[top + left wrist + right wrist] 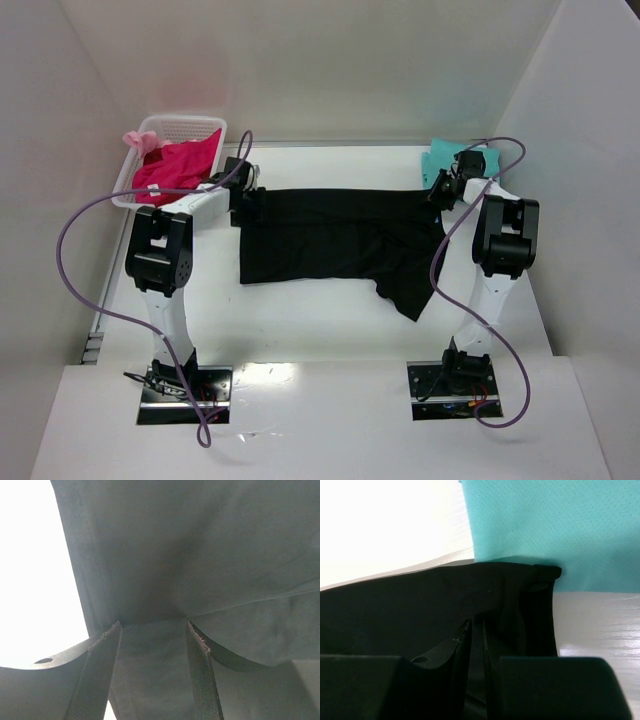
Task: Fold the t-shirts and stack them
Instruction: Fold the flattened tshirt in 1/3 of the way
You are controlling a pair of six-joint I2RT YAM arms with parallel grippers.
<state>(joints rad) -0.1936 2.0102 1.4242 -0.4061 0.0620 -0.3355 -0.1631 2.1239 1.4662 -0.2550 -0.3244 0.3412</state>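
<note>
A black t-shirt (pixel 330 235) lies spread across the middle of the table, one flap trailing toward the near right. My left gripper (pixel 247 205) is at its left edge. In the left wrist view the gripper (pixel 155 625) stands open, jaws wide apart, with the black cloth (pixel 200 555) under and between the fingers. My right gripper (pixel 440 192) is at the shirt's far right corner, and its jaws (pixel 476 622) are pinched on the black cloth (pixel 395 610). A teal t-shirt (pixel 440 157) (pixel 560 530) lies just beyond that corner. A magenta t-shirt (pixel 175 165) is heaped in the basket.
The white lattice basket (pixel 185 122) stands at the back left corner, beside the left arm's elbow. White walls close in the table at the back and both sides. Purple cables loop off both arms.
</note>
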